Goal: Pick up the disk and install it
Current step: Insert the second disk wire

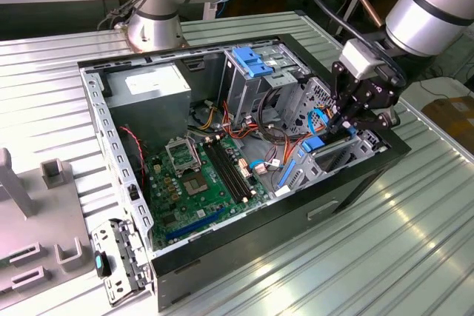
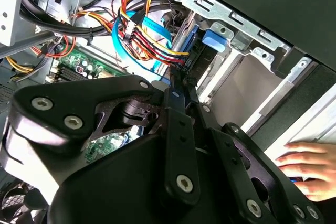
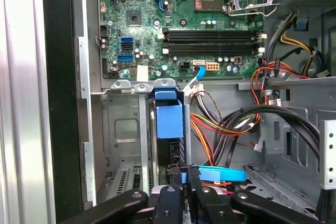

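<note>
Here the open computer case (image 1: 244, 205) lies on the ribbed metal table (image 1: 415, 220), and the gripper (image 1: 354, 120) reaches into the drive bay (image 1: 333, 155) at the case's end on the exterior view's right. Its jaws look pinched nearly together on the disk (image 3: 169, 120), whose blue carrier stands edge-on in the bay slot. I judge installation is under way, and seating it calls for a straight push along the slot
</note>
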`<control>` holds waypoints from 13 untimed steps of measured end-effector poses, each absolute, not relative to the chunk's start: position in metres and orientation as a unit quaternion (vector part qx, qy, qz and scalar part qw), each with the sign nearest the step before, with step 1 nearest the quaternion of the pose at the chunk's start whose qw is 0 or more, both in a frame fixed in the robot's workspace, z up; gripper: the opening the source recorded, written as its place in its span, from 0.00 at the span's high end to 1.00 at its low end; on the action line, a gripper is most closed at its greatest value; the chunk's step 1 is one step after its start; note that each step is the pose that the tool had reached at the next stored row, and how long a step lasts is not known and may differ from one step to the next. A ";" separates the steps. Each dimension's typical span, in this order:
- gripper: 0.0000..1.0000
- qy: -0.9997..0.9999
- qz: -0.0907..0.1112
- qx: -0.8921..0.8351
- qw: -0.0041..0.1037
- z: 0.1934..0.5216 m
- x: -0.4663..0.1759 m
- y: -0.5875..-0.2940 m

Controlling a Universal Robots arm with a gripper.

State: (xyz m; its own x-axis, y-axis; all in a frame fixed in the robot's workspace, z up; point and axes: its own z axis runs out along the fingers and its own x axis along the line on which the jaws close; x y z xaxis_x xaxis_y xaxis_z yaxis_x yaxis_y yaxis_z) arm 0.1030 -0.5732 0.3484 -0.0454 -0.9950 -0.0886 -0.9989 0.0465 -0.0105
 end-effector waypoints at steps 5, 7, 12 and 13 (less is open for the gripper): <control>0.84 0.715 0.027 -0.697 0.035 0.348 0.103 -0.574; 0.84 0.715 0.027 -0.697 0.035 0.348 0.103 -0.575; 0.84 0.715 0.027 -0.697 0.036 0.346 0.103 -0.575; 0.84 0.715 0.027 -0.697 0.036 0.346 0.103 -0.575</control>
